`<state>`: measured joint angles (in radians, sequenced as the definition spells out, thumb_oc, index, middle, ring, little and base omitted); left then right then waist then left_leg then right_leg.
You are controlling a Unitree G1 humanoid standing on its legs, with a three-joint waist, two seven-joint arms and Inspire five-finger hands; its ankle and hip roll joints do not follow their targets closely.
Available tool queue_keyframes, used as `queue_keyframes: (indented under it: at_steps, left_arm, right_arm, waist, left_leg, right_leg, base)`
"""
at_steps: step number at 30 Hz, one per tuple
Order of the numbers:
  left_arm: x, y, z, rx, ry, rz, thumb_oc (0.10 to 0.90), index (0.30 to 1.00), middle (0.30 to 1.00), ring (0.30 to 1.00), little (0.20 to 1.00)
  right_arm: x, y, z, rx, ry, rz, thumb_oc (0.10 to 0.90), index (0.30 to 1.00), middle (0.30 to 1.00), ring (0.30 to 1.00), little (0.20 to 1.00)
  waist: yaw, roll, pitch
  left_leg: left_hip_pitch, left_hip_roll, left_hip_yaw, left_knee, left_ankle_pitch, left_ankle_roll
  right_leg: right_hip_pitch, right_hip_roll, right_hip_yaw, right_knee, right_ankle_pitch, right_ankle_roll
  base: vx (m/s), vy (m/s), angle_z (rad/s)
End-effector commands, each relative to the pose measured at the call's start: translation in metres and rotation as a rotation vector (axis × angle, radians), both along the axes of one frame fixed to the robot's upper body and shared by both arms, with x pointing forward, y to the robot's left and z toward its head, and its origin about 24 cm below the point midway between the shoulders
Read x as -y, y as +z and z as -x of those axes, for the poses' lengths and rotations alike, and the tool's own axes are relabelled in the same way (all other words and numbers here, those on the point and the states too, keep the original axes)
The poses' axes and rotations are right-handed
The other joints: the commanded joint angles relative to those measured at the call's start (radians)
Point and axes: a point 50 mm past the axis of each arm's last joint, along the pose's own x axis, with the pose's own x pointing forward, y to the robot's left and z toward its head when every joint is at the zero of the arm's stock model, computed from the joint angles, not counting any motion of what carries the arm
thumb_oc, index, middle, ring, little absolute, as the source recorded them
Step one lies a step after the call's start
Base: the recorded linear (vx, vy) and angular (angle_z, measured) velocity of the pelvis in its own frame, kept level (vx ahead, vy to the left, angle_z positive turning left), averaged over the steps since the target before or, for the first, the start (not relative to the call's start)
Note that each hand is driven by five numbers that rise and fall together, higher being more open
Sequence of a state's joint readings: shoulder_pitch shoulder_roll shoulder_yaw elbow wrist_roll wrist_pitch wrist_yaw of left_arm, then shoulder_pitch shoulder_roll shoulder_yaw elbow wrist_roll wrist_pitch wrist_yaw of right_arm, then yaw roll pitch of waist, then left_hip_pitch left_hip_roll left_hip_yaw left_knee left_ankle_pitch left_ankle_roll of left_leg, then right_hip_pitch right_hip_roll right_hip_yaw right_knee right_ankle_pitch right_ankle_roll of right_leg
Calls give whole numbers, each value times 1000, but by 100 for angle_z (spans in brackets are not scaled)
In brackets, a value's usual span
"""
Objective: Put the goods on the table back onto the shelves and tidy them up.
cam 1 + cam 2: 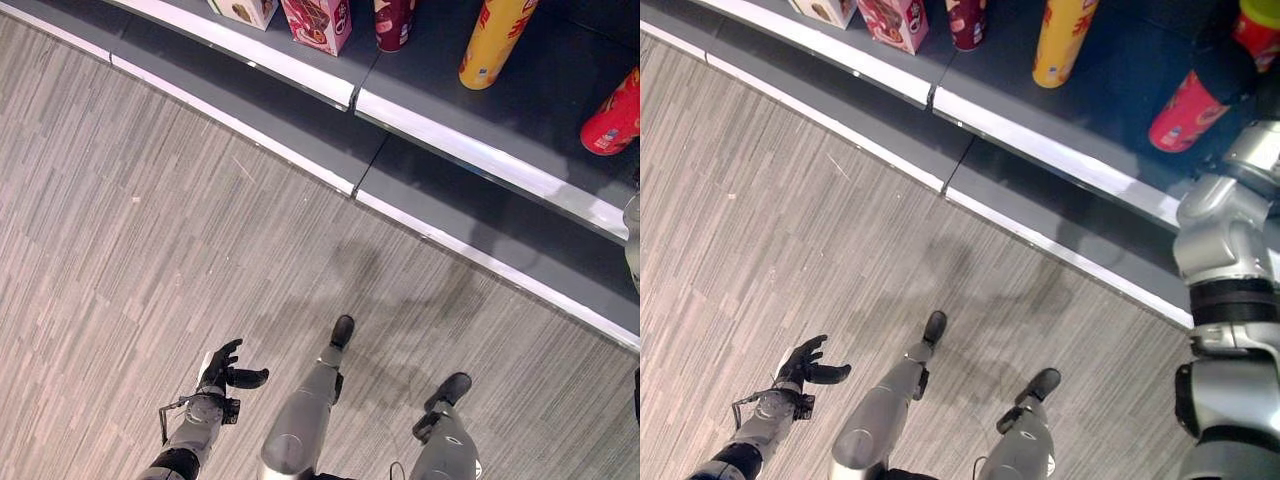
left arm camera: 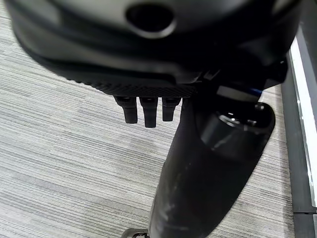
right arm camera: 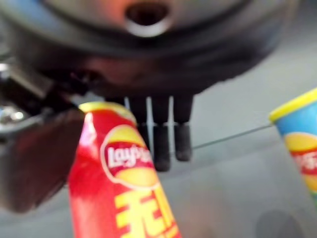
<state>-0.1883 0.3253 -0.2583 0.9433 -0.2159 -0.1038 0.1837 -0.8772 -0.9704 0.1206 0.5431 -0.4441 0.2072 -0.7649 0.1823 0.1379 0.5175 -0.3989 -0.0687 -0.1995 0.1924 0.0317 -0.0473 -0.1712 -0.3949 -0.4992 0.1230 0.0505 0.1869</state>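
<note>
The grey shelf (image 1: pixel 440 85) is running across the far side, its white front edge (image 1: pixel 480 155) lying between the carpeted floor (image 1: pixel 130 230) and the goods. Standing along it from left to right are a pale box (image 1: pixel 245 10), a pink carton (image 1: pixel 318 24), a dark red tube (image 1: pixel 394 24), a yellow canister (image 1: pixel 494 42) and a red canister (image 1: pixel 612 120). Bare shelf is showing in the wide gap between the yellow and red canisters. In the right wrist view, the right hand (image 3: pixel 163 134) is holding a red chip canister (image 3: pixel 121 178), with a blue one (image 3: pixel 299 144) standing to its other side. The left hand (image 1: pixel 225 370) is hanging over open carpet, near left, with its fingers relaxed.
</note>
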Motion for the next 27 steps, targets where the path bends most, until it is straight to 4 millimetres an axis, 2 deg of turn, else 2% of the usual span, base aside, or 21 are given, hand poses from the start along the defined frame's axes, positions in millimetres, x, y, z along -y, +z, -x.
queue_keyframes:
  at_steps: [1, 10, 27]
  left_arm:
    - [-33, -10, 33, -85, 67, -67, 800, 900, 900, 900, 900]
    - [-31, -9, 30, -69, 65, -66, 800, 900, 900, 900, 900]
    - [-32, -7, 26, -57, 77, -69, 800, 900, 900, 900, 900]
  right_arm:
    - [-14, 63, 20, 226, 12, 131, 400, 300, 300, 300, 300]
    - [-20, 54, 6, 165, 41, 117, 400, 300, 300, 300, 300]
    - [-26, 46, -2, 119, 55, 122, 400, 300, 300, 300, 300]
  waist:
    - [12, -21, -52]
    - [11, -15, -43]
    - [-3, -20, -32]
  left_leg:
    - [11, 63, 26, -52, 0, -40]
    - [-2, 60, 27, -56, 8, -40]
    - [-19, 62, 38, -46, 6, -41]
  right_leg:
    - [-84, -61, 82, 147, -19, 21]
    - [-105, -66, 88, 156, -15, 22]
    - [-132, -64, 108, 162, -14, 19]
  base:
    - [-19, -1, -6]
    - [-3, 1, -2]
    - [0, -2, -1]
